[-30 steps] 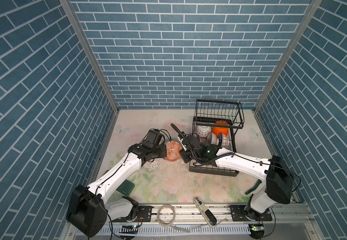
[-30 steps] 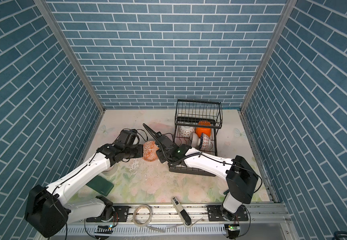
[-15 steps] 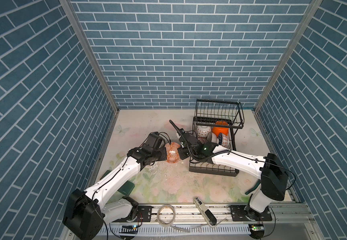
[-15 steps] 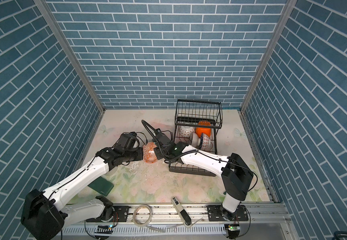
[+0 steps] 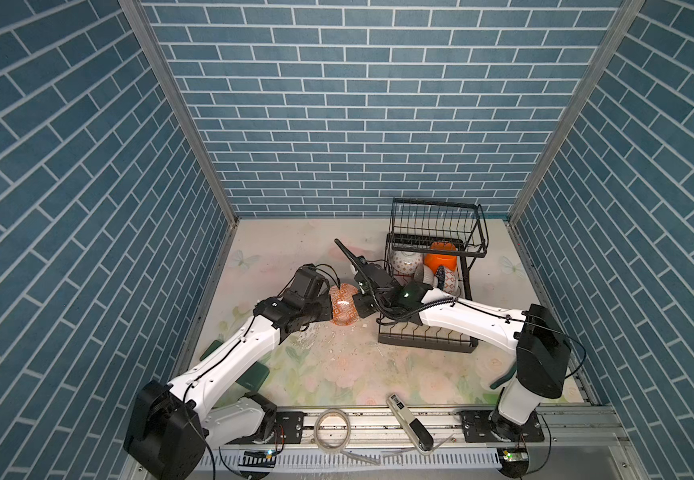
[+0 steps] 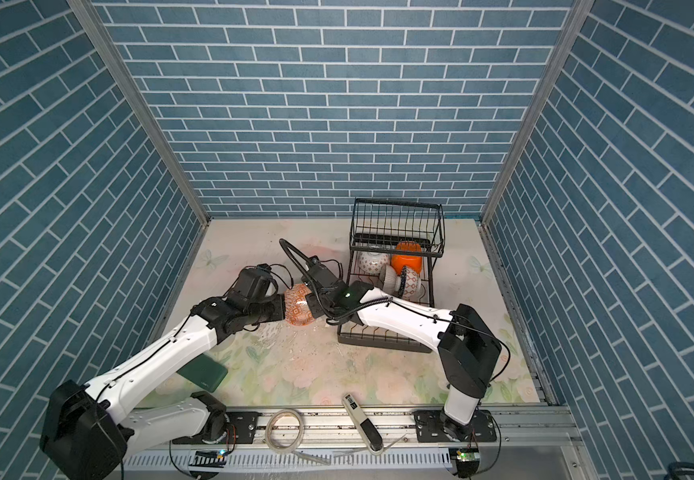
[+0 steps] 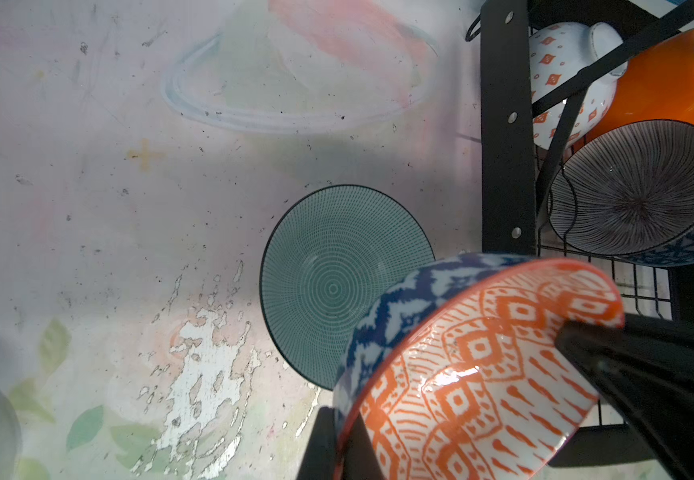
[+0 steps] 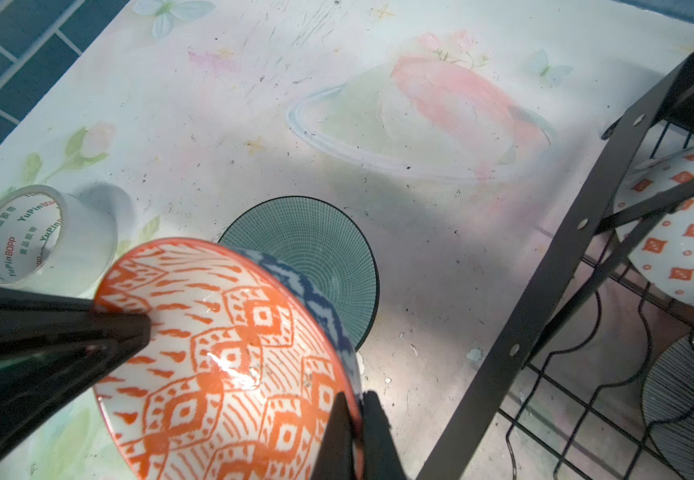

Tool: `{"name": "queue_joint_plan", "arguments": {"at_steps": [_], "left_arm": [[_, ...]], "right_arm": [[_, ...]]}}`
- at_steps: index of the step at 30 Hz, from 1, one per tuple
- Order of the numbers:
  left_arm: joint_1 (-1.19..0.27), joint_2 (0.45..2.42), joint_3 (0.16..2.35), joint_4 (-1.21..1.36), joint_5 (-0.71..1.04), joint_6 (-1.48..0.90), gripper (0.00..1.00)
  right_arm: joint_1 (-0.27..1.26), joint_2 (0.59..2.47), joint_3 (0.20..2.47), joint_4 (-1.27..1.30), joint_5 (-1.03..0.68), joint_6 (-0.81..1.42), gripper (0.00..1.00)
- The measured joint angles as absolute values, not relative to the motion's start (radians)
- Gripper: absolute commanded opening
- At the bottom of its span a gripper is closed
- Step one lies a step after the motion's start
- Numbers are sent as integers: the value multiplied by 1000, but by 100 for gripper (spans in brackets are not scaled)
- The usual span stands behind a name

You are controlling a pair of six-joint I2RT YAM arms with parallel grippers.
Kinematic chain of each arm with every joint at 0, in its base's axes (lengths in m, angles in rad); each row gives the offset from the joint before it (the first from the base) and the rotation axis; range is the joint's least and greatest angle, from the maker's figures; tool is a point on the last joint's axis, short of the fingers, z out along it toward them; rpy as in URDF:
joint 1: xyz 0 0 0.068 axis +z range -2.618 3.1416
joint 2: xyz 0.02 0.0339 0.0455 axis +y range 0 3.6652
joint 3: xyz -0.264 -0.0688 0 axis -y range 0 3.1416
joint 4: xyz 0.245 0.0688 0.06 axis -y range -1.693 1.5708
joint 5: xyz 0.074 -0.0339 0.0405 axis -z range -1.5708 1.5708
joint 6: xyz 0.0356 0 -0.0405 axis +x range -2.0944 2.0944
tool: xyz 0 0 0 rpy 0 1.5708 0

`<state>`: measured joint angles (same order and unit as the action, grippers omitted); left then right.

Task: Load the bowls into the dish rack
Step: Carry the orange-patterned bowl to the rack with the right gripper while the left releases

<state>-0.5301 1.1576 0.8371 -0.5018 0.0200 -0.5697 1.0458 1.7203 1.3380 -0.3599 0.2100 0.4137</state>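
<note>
The desk carries the dish rack on its right part. Several bowls are already loaded in the rack's lower tier, among them the orange plastic bowl.

Just left of the rack in both top views, the orange-and-blue bowl hangs in the air above the desk, turned on its side.

The change is at the right tool. One second ago its jaws stood apart near this bowl; now its fingers are pinched together on the rim. The left tool is also closed on the bowl, at the opposite rim, so the bowl sits between the two tools and both hold it.

I judge this to be a handover to the arm nearer the rack, and the left tool should let go next. Under the held bowl, a green bowl waits on the desk.
</note>
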Motion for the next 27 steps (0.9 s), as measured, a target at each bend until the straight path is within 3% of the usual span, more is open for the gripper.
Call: {"name": "queue_joint_plan", "arguments": {"at_steps": [8,15,27], "left_arm": [[-531,1157,837,-453,22,-584,44],[-531,1152,837,-437,22,-580,54],[-531,1150,838,-435,19,-580,58]], "right_arm": [[1048,1720,1352,-421,228,398,0],[1049,1716,1352,-455,255,385,0],[1049,1647,1352,-540,323,358,0]]}}
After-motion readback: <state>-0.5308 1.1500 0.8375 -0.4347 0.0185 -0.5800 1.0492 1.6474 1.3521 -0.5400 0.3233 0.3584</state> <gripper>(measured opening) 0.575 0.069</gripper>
